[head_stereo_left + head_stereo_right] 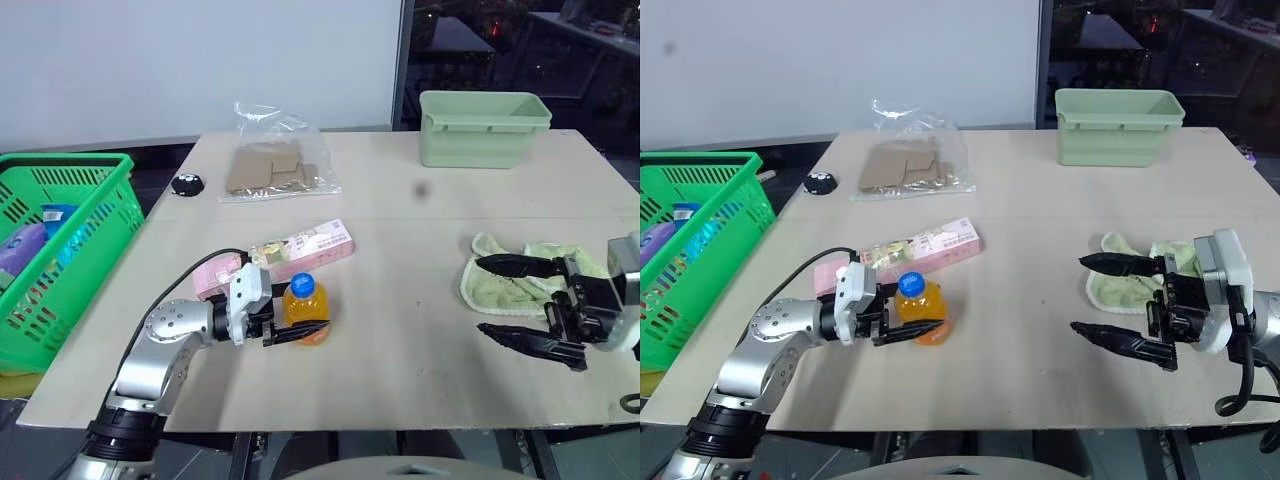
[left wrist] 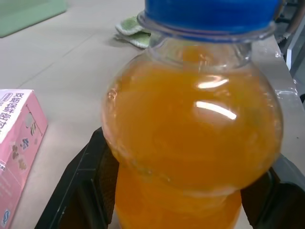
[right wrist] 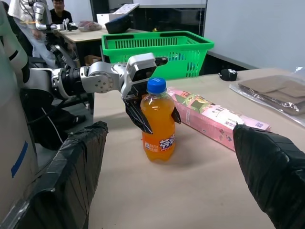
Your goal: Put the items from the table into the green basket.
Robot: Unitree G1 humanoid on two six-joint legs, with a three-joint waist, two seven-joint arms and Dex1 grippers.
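My left gripper (image 1: 297, 331) has its fingers round the upright orange juice bottle (image 1: 305, 308) on the table (image 1: 420, 230), pressing both flanks, just in front of the pink carton (image 1: 290, 254). My right gripper (image 1: 515, 300) hangs wide open, empty, over the pale green cloth (image 1: 500, 285), well right of the bottle. The green basket (image 1: 55, 250) sits off the table's left edge.

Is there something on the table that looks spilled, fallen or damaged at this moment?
Nothing stands out. The orange juice bottle stands upright with its blue cap on, the pink carton lies flat behind it, and the green terry cloth is only crumpled. No spill shows on the table.
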